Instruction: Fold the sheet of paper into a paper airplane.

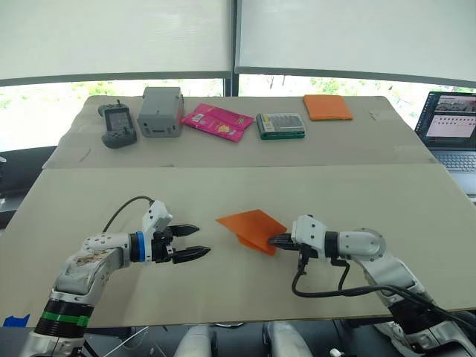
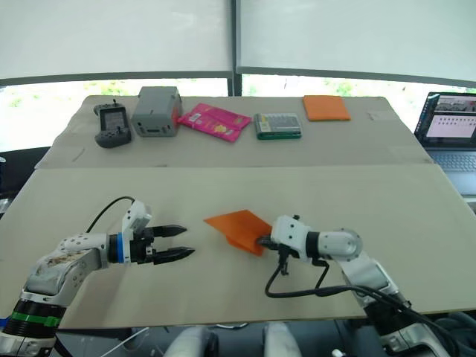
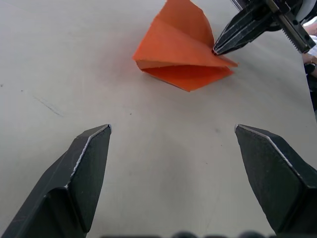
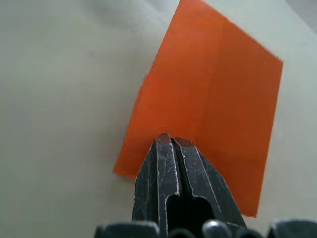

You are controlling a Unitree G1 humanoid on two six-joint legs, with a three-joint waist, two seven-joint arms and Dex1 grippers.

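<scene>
My right gripper (image 1: 277, 241) pinches the folded sheet of paper (image 1: 251, 228) at centre frame (left gripper (image 1: 195, 242) spread, well apart), so any tug risks springing the flaps open.

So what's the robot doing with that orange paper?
It is folding the sheet of paper into a plane. The paper is already creased into a pointed wedge with layered flaps, lying on the table. The right gripper has its fingers pinched shut on one edge of it. The left gripper waits beside the paper with its fingers open, not touching it. At the far end of the table lie an orange pad and other items.
</scene>
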